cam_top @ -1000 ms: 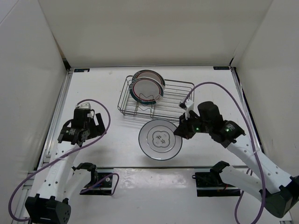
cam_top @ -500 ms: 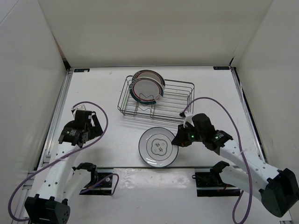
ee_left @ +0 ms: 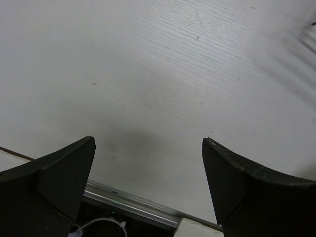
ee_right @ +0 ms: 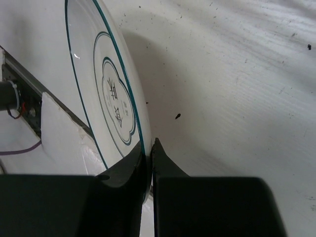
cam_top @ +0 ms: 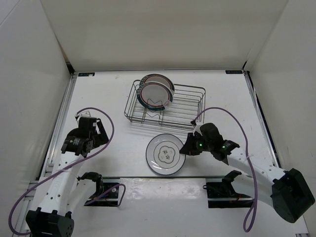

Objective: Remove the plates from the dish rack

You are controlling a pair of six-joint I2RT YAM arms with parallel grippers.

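A white plate with a grey rim and grey centre motif [cam_top: 166, 154] is low over the table in front of the dish rack [cam_top: 185, 100]. My right gripper [cam_top: 187, 148] is shut on its right rim; in the right wrist view the plate [ee_right: 106, 84] runs between my closed fingers [ee_right: 163, 163]. Two plates with red and teal rim rings [cam_top: 156, 93] stand upright at the rack's left end. My left gripper [cam_top: 103, 132] is open and empty over bare table at the left, its fingers [ee_left: 237, 182] wide apart.
The silver wire rack's right part holds no plates. White walls enclose the table on three sides. A metal rail [cam_top: 148, 177] runs along the near edge, with the arm bases and purple cables [cam_top: 232, 118] there.
My right gripper has carried the grey-rimmed plate toward the near edge and lower to the table. My left arm has drawn back slightly toward the near left.
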